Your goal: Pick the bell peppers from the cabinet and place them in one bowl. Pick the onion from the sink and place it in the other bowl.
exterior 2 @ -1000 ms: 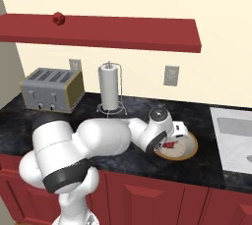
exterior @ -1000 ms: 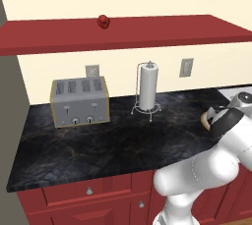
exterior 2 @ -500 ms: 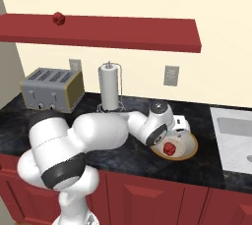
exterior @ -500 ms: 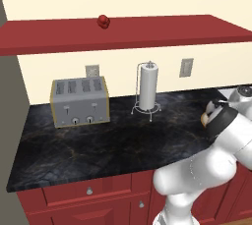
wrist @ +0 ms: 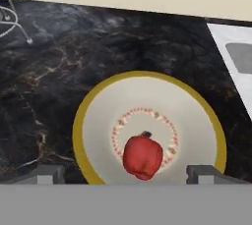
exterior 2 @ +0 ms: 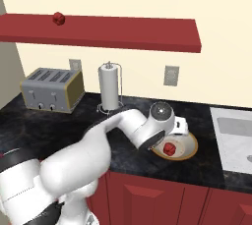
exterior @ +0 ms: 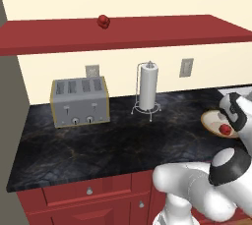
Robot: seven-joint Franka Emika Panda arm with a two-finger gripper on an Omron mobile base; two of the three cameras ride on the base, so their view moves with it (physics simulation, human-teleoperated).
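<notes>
The claw point(wrist: 127, 172) hangs wide open and empty above a bell pepper point(wrist: 142, 156) lying in the tan bowl point(wrist: 98, 121).

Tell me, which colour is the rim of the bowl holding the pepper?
The bowl rim is golden-brown, clearest in the hand view.

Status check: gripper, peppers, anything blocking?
Gripper open above the tan bowl. One pepper lying in that bowl, not held. Second pepper on the red cabinet. Nothing in the way.
</notes>
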